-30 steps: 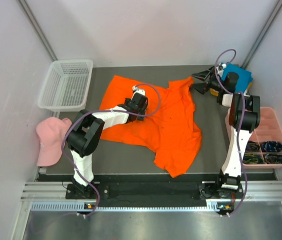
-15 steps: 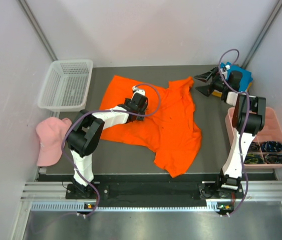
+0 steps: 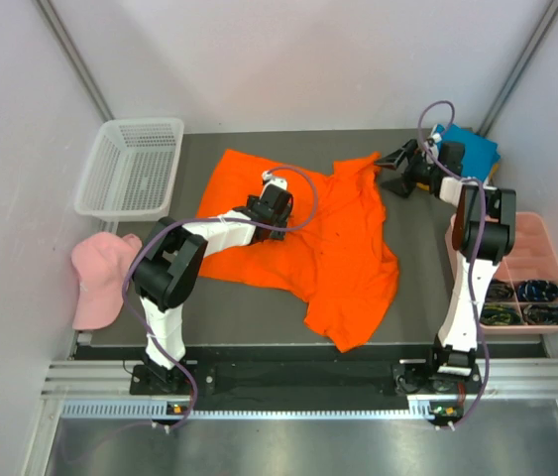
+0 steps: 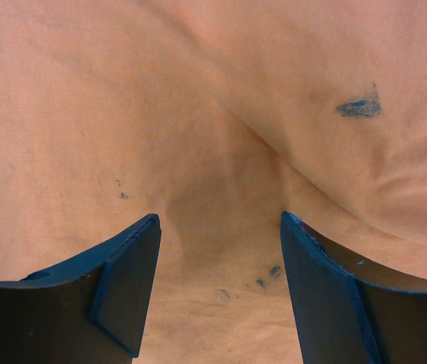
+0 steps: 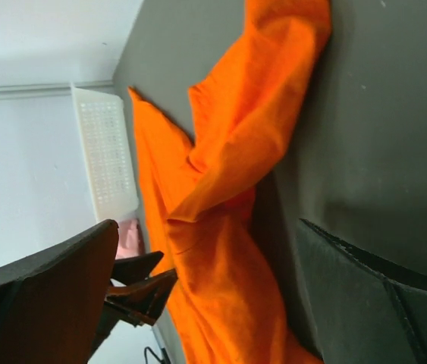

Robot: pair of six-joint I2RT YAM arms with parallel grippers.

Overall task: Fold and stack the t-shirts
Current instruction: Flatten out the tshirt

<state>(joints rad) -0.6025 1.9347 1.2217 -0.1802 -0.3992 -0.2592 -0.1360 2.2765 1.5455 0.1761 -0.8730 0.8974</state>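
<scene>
**Top view.** An orange t-shirt [image 3: 343, 248] lay spread and creased across the middle of the dark table [image 3: 417, 278], with one sleeve reaching toward the upper right of the frame. The left gripper [image 3: 269, 206] stood over the upper-left part of the shirt. In the left wrist view its two dark fingers [image 4: 126, 288] were set apart with only a low ridge of orange cloth between them. The claw was therefore released rather than clenched, though whether the tips pressed the fabric could not be told with certainty. The right gripper [image 3: 394, 171] hovered in the upper right of the frame, just beside the tip of that sleeve, its jaws spread wide and grasping nothing. The right wrist view showed bare table and the folds of the sleeve past its fingers [image 5: 54, 296]. A teal t-shirt [image 3: 479, 149] lay in the upper right corner, behind the right arm. A white basket [image 3: 88, 193] sat at the upper left, with a pink cap [image 3: 100, 273] at the left edge below it. A pink tray [image 3: 536, 243] sat at the right edge, with small dark items [image 3: 521, 297] in its lower compartments.
</scene>
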